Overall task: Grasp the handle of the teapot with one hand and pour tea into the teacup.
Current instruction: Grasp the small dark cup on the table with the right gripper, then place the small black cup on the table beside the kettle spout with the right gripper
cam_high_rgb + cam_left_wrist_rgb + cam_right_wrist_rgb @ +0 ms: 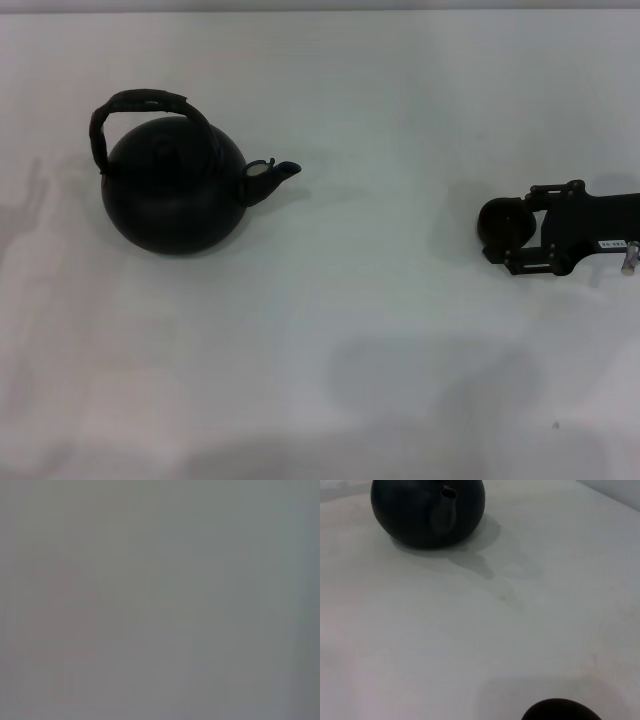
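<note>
**Teapot and teacup on white table: right gripper at the cup**

- Teapot (172, 192): round matte black pot, upright on the white table (380, 330), well apart from the right gripper's jaws, across open tabletop. Its stubby spout (272, 178) points toward those jaws; in the right wrist view the spout faces the camera.
- Handle (140, 105): dark wrapped hoop arching over the pot's top, standing up, nothing touching it.
- Teacup (505, 224): tiny dark round cup at the tip of the right gripper, on the side of the jaws facing the teapot. Its dark rim also shows at the edge of the right wrist view.
- Right gripper (525, 232): low over the table, reaching in from the right edge, fingers flanking the cup. Whether the jaws clamp it cannot be told.
- Left gripper: out of sight; the left wrist view shows only a blank grey field.
</note>
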Motion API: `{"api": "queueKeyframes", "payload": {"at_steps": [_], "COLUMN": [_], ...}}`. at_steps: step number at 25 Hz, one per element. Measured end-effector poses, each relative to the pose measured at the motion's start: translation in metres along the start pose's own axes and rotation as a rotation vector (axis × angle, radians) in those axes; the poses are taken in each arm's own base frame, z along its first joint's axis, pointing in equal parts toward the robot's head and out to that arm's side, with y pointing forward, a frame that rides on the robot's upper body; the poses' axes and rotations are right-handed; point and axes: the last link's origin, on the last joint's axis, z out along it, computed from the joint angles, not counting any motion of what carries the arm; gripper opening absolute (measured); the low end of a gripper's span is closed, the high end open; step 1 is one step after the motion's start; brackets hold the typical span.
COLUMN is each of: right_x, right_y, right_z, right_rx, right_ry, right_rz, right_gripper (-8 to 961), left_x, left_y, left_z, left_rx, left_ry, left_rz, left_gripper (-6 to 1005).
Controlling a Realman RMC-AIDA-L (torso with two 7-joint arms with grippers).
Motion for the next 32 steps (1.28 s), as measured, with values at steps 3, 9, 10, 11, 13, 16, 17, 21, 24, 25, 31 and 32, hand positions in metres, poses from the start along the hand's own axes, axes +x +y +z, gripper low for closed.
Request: {"api": "queueKeyframes", "payload": {"at_steps": [3, 9, 10, 11, 13, 16, 17, 21, 24, 25, 31, 32], "right_x": [-0.002, -0.01, -0.012, -0.016, -0.022, -0.033, -0.036, -0.05, -0.06, -0.064, -0.076, -0.078], "right_y": [0.0, 0.002, 0.003, 0.003, 0.003, 0.002, 0.001, 0.002, 0.004, 0.005, 0.009, 0.01], "right_z": [0.0, -0.002, -0.002, -0.004, -0.007, -0.009, -0.009, -0.001, 0.011, 0.015, 0.04, 0.044], "right_rx": [-0.007, -0.034, -0.04, -0.049, -0.059, -0.065, -0.067, -0.096, -0.119, -0.124, -0.112, -0.111], "right_ry": [-0.006, -0.045, -0.055, -0.076, -0.104, -0.139, -0.146, -0.154, -0.15, -0.145, -0.096, -0.087], "right_rz": [-0.001, 0.001, 0.002, 0.003, 0.006, 0.011, 0.008, -0.014, -0.04, -0.051, -0.105, -0.114], "right_gripper": [773, 725, 717, 709, 701, 701, 701, 702, 702, 702, 703, 703], "left_x": [0.0, 0.0, 0.0, 0.0, 0.0, 0.001, 0.001, 0.001, 0.001, 0.001, 0.0, 0.0], "left_y": [0.0, -0.001, -0.001, -0.001, -0.001, -0.001, -0.001, 0.0, 0.0, -0.001, -0.001, -0.001], "left_z": [0.0, 0.0, 0.0, 0.0, 0.0, 0.0, 0.0, 0.001, 0.001, 0.001, 0.0, 0.0], "left_rx": [0.0, 0.0, 0.0, 0.0, 0.0, 0.0, -0.001, -0.002, -0.002, -0.002, -0.001, -0.001], "left_ry": [0.0, 0.001, 0.001, 0.001, 0.001, 0.001, 0.001, 0.002, 0.002, 0.002, 0.001, 0.001], "left_rz": [0.001, 0.003, 0.003, 0.003, 0.004, 0.004, 0.004, 0.003, 0.003, 0.002, 0.002, 0.002], "left_gripper": [742, 742, 742, 742, 742, 741, 741, 742, 742, 742, 741, 741]}}
